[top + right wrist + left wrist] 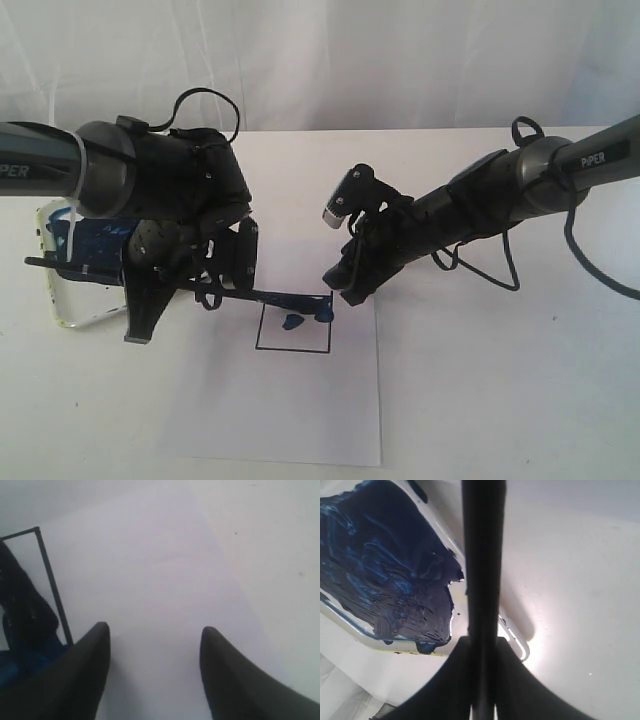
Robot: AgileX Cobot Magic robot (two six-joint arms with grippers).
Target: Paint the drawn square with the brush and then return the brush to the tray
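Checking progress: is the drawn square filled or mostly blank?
Mostly blank: the drawn square shows blue only near its top edge; the rest is white.

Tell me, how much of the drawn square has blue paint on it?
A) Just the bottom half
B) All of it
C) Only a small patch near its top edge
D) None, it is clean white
C: the square is mostly white inside, with only a blue blob and smear near its top edge, by the tip of the brush.

backdrop: white draped cloth (400, 60) — wrinkled | surface: white table (500, 400) | light: bright — soft shadows
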